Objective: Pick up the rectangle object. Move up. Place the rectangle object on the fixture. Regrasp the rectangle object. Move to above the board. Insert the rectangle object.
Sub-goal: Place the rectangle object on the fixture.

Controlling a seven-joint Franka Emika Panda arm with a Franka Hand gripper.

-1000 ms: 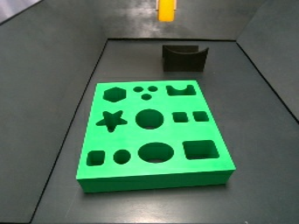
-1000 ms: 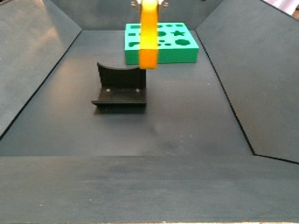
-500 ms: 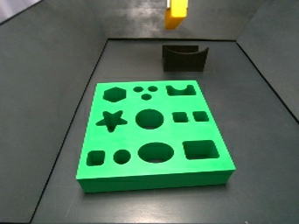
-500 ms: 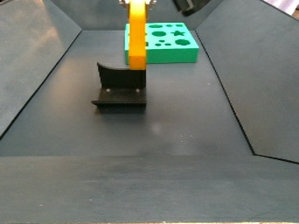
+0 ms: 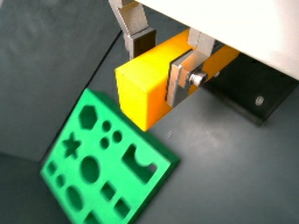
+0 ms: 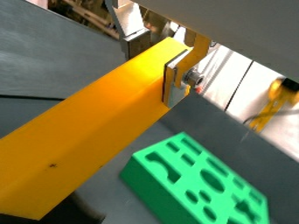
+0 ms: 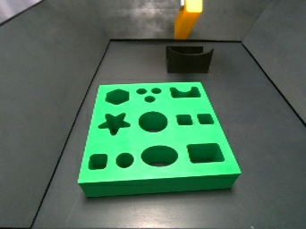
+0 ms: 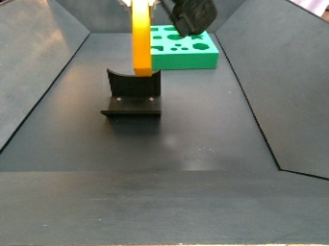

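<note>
My gripper is shut on the rectangle object, a long orange block. Both wrist views show a silver finger pressed on each side of the block. In both side views the block hangs at a slant from the top of the frame, its lower end just above the dark fixture. A small gap shows between the block and the fixture. The green board with shaped holes lies flat on the floor, apart from the fixture. It also shows in a wrist view.
Dark sloping walls enclose the grey floor on all sides. A dark part of the wrist hangs beside the block. The board lies beyond the fixture in that side view.
The gripper has carried the orange block sideways, away from the board side, until it hangs over the fixture. Its height has hardly changed. The board and fixture have not moved.
</note>
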